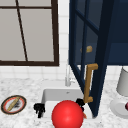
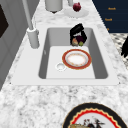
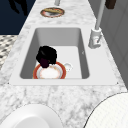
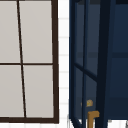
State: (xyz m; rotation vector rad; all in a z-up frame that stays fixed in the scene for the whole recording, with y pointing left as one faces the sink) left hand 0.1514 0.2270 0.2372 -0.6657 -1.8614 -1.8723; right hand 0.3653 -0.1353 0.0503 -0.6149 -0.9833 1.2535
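Observation:
My right hand (image 2: 78,32) hangs low over the far end of the sink basin (image 2: 53,37), fingers curled round a small bunch of orange, purple and green pieces (image 2: 77,41). In the right side view the same hand (image 3: 46,55) hovers just above a red-rimmed plate (image 3: 50,72) lying on the sink floor; that plate (image 2: 76,59) also shows from the left. In the front view this hand (image 1: 80,102) is beside the brass door handle (image 1: 88,83). My left hand (image 1: 38,109) floats at the sink's front left corner, fingers relaxed and pointing down, holding nothing.
A large red ball (image 1: 67,115) covers the sink's front. An open dark blue cabinet door (image 1: 100,75) juts over the sink's right side. The faucet (image 2: 31,25) stands at the back. A patterned plate (image 1: 13,104) lies left; a white plate with a red fruit (image 2: 76,7) and a grey canister (image 1: 123,82) stand right.

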